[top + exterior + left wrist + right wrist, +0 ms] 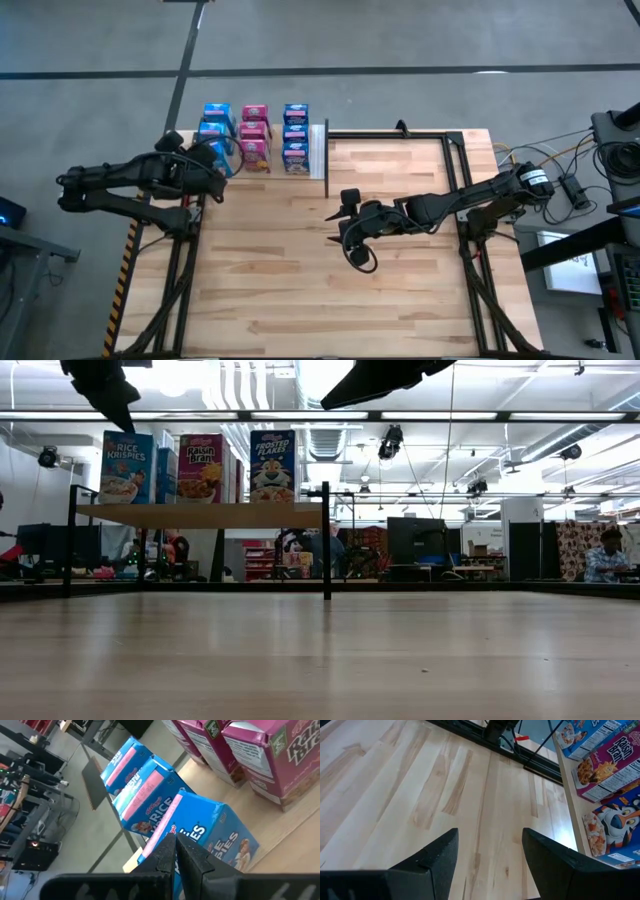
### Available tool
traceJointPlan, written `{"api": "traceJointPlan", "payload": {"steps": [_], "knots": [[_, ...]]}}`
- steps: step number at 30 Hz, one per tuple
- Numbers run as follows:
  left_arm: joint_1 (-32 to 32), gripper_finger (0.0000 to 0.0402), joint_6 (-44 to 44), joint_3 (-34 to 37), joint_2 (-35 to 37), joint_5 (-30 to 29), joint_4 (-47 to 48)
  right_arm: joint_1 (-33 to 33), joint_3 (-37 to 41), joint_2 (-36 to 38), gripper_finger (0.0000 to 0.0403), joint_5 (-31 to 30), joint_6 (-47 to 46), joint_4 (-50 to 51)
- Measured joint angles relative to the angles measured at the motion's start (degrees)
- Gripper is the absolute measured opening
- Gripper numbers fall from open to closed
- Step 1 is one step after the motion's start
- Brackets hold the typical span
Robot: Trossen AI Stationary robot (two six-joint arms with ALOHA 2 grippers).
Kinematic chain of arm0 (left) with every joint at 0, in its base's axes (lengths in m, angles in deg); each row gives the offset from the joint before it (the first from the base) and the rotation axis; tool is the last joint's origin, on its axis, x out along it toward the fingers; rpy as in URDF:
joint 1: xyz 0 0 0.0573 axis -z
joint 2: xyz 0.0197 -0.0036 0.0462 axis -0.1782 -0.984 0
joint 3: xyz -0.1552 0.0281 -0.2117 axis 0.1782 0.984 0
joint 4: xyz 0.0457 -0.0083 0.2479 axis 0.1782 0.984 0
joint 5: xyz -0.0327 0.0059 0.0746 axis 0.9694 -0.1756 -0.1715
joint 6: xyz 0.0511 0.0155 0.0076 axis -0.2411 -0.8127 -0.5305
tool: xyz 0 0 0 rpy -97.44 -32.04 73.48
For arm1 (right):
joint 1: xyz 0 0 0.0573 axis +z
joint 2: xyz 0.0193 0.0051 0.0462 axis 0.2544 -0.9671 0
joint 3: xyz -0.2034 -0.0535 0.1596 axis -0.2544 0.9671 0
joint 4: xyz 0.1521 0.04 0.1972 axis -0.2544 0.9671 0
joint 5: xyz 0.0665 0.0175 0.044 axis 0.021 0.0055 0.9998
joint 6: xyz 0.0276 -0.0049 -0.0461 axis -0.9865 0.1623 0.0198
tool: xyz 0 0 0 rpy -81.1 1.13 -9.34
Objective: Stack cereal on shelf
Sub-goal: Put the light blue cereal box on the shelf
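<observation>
The cereal boxes stand upright in three rows on the pale shelf [318, 150] at the table's far left: blue Rice Krispies [215, 125], pink Raisin Bran [254, 135] and blue Frosted Flakes [295, 135]. In the low view they rest on the shelf board [200, 515]. My left gripper [224, 163] is shut and sits at the top of the nearest Rice Krispies box [215, 835], coming down from above [118, 415]. My right gripper [342, 232] hangs open over the middle of the table [490, 865] and holds nothing. My left gripper [176, 851] has its shut fingertips at the top edge [165, 827] of the nearest blue Rice Krispies box, slanting down from the table's left. I cannot tell whether they touch it. The box stands on the shelf.
A black metal frame [400, 133] runs along the table's far edge and down its right side. A black post [326, 540] stands at the shelf's right end. Bare planks [300, 290] fill the near half. Cables and equipment [570, 185] lie off the right edge.
</observation>
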Motion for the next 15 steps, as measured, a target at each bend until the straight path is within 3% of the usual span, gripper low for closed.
{"api": "traceJointPlan", "payload": {"steps": [15], "knots": [[0.0, 0.0000, -1.4, -4.1, 0.0, 1.3, -4.1, 0.0, 0.0, 0.0, 0.0210, 0.0, 0.0, 0.0]]}}
